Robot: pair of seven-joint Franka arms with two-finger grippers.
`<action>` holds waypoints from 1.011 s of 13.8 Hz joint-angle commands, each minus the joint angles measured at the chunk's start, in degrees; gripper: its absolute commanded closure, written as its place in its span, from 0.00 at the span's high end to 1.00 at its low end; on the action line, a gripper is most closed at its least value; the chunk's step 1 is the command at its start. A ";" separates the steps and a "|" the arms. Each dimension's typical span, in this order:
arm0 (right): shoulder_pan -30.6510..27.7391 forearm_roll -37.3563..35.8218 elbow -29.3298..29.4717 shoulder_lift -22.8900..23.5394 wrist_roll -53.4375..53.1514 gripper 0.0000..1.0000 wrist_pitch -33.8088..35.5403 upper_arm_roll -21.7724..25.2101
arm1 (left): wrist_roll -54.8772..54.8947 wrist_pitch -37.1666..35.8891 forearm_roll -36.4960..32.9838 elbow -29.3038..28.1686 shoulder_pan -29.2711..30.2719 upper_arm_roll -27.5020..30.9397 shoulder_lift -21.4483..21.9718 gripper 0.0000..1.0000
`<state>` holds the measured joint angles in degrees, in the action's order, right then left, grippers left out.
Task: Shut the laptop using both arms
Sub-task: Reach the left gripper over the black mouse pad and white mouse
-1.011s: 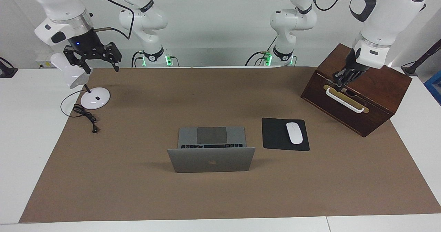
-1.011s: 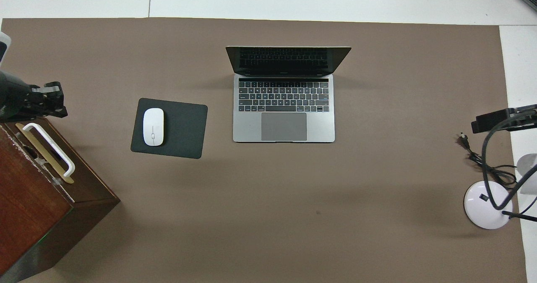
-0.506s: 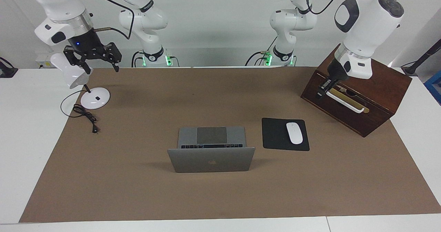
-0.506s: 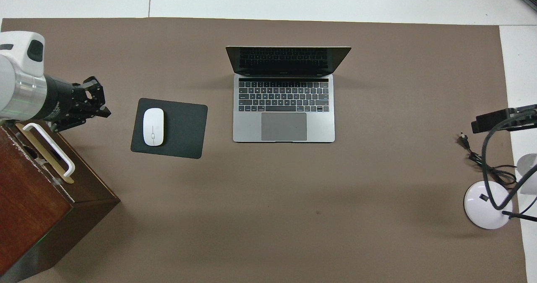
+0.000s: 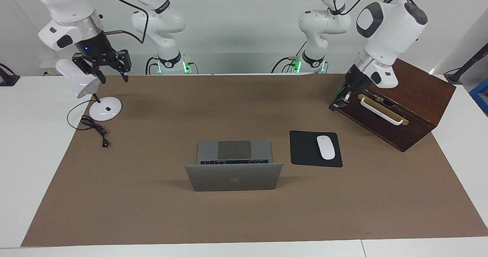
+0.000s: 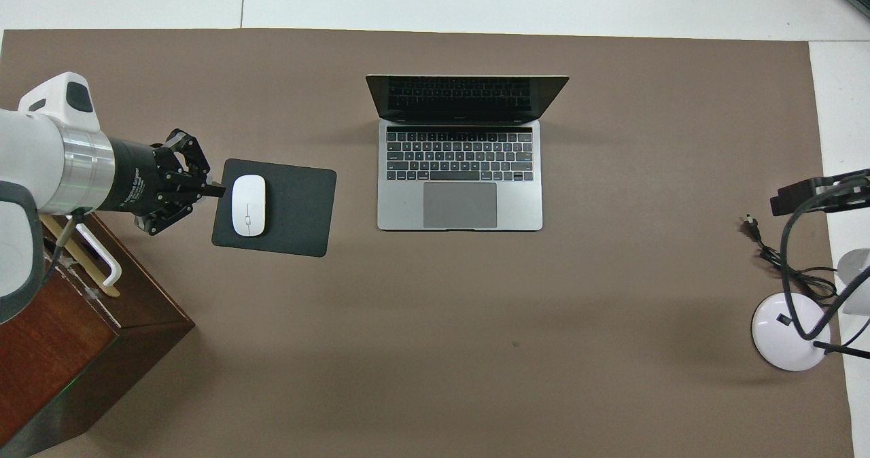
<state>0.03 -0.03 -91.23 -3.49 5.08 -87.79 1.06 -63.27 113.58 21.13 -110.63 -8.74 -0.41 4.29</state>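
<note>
The silver-grey laptop (image 5: 233, 177) (image 6: 460, 172) stands open in the middle of the brown mat, its lid upright with the logo facing away from the robots. My left gripper (image 5: 340, 98) (image 6: 212, 189) hangs in the air beside the wooden box's corner, over the mat by the mouse pad's edge, with its fingers together and nothing in them. My right gripper (image 5: 111, 74) is open and empty, raised over the desk lamp at the right arm's end of the table. Both grippers are well apart from the laptop.
A black mouse pad (image 5: 303, 150) (image 6: 292, 206) with a white mouse (image 5: 326, 147) (image 6: 249, 204) lies beside the laptop. A dark wooden box (image 5: 415, 93) (image 6: 47, 336) with a white handle stands at the left arm's end. A white desk lamp (image 5: 105, 109) (image 6: 788, 339) and its cable lie at the right arm's end.
My left gripper has left the box's handle and swung toward the mouse pad and the table's middle. My right gripper has started to close in place. The laptop has not moved.
</note>
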 commanded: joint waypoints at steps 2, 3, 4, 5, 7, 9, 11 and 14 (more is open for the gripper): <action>-0.73 -0.24 -1.32 -1.34 -0.95 0.00 -0.27 -0.80 | -6.51 7.87 5.06 -10.90 -1.45 0.33 5.54 0.00; -0.82 -0.24 -1.32 -1.34 -0.78 0.00 -0.27 -0.88 | -7.38 8.58 6.11 -12.05 -2.15 0.33 5.73 0.00; -0.73 -0.24 -1.32 -1.34 -0.78 0.00 -0.27 -0.89 | -9.57 10.41 7.95 -12.76 -2.16 0.33 5.56 0.00; -0.73 -0.24 -1.32 -1.34 -0.86 0.00 -0.27 -0.89 | -13.07 12.17 9.44 -13.46 -2.25 0.33 5.47 0.00; -0.73 -0.15 -1.32 -1.34 -0.86 0.00 -0.62 -0.89 | -17.66 16.73 10.25 -14.87 -5.39 0.33 5.03 0.00; -0.64 -0.15 -1.32 -1.34 -0.69 0.00 -1.76 -0.89 | -18.47 19.30 11.38 -16.28 -6.55 0.33 4.85 0.00; -0.12 -0.15 -1.40 -1.26 -0.78 0.00 -3.69 -0.89 | -18.47 19.48 13.14 -17.77 -6.73 0.33 5.11 0.00; -0.03 -0.15 -1.41 -0.73 -0.78 0.00 -7.38 -1.15 | -18.47 21.14 25.85 -20.05 -6.11 0.50 4.85 0.00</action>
<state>0.30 -0.03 -91.29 -3.50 5.08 -92.51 0.47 -81.31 132.20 40.96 -127.29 -14.70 -0.47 7.58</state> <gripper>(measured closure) 0.991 0.991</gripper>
